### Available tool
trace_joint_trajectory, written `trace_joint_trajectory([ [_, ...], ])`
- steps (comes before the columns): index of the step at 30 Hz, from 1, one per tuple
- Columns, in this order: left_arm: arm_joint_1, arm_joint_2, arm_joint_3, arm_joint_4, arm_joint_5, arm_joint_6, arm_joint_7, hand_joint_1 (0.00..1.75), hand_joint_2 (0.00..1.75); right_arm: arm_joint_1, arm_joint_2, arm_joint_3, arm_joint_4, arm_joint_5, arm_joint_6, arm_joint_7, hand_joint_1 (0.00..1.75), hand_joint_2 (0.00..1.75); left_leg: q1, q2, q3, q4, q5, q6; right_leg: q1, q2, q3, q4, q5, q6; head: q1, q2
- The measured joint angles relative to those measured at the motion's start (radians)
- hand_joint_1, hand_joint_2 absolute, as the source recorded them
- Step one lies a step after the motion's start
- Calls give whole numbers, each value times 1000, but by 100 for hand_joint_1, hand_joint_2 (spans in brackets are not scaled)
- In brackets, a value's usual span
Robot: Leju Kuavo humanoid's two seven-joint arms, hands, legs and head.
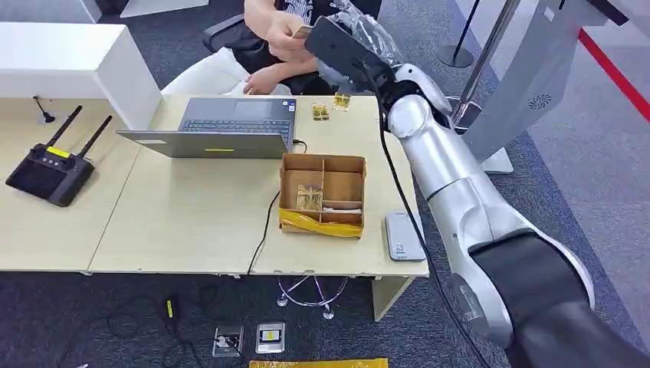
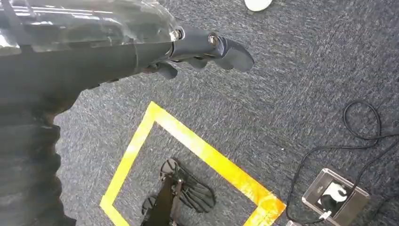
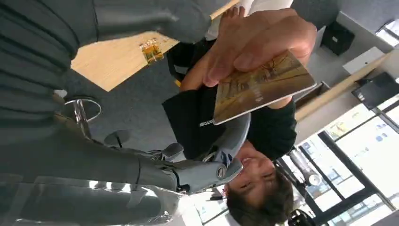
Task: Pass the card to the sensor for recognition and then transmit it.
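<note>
We see the card (image 3: 261,87) pinched in a person's hand (image 3: 256,40), just beyond our right hand (image 3: 188,172), whose fingers look spread and apart from it, though the angle is poor. Our left hand (image 2: 207,49) hangs over the carpet, fingers extended, holding nothing.

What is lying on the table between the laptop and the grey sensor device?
The head view shows a cardboard box with compartments between the laptop and the grey sensor device.
</note>
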Motion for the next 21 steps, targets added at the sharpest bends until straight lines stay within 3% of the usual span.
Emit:
trace_joint_trajectory([
  [7,2,0,-1,0,0,2,0,0,175,2,-17,-1,22,-44,-41,-53,0,175,0,1,0,0,0,0,0,1,-1,0,0,0,0,0],
  [11,4,0,-2,0,2,10,0,0,175,7,-41,-20,26,-122,-102,-116,0,175,0,1,1,0,0,0,0,1,-1,0,0,0,0,0],
  [15,5,0,-2,0,2,10,-1,0,175,7,-43,-20,26,-123,-102,-120,0,175,0,1,0,0,0,0,0,1,-1,0,0,0,0,0],
  [17,8,0,-2,0,7,12,-5,0,175,8,-59,-38,26,-193,-137,-159,0,175,0,1,1,1,0,0,0,1,-1,0,0,0,-1,0],
  [18,37,0,-2,0,35,19,-29,0,175,36,-174,-136,26,-386,-183,-168,0,175,0,-1,2,1,-1,1,0,-1,2,-3,0,0,-1,0],
  [21,61,1,-2,0,54,33,-35,0,175,106,-284,-207,26,-459,-192,-136,0,175,0,-2,3,1,-2,3,0,-2,6,-8,1,1,0,0],
])
